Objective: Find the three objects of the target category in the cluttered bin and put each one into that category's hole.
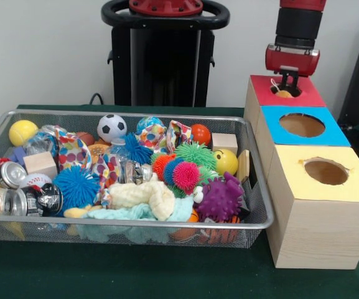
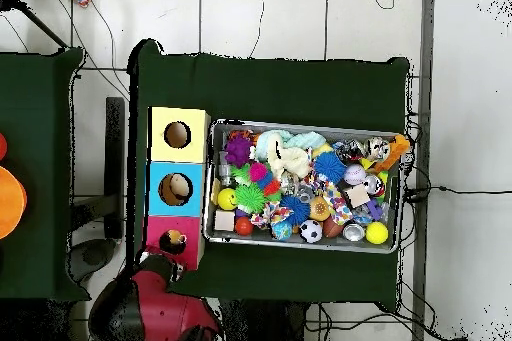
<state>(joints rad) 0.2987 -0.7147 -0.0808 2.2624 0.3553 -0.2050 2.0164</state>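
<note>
On the green counter [image 1: 135, 274] the wire mesh bin [image 1: 17, 232] takes up the left and middle of the front view. At its left end lie a yellow ball [image 1: 22, 132], a small wooden block [image 1: 40, 164] and shiny metal cans [image 1: 10, 175]. Next comes a blue spiky ball [image 1: 76, 185], with a soccer ball [image 1: 111, 127] against the far wall. At the front middle, cream and mint knitted cloths [image 1: 143, 200] are heaped together. Further right sit a pink spiky ball [image 1: 186, 175], a green spiky ball [image 1: 195, 153], a yellow smiley ball [image 1: 226, 161] and a purple spiky ball [image 1: 220, 199].

Just beside the bin's right end stand three wooden boxes in a row: the yellow hole [image 1: 326, 171] nearest the camera, the blue hole [image 1: 302, 125] in the middle and the red hole [image 1: 285, 91] farthest. The gripper [image 1: 287, 78] hangs directly over the red hole, its tips at the opening. A pale yellow plush with orange parts [image 1: 283, 93] shows in that opening, right under the gripper; whether the gripper grips it or has let go cannot be told.
</note>
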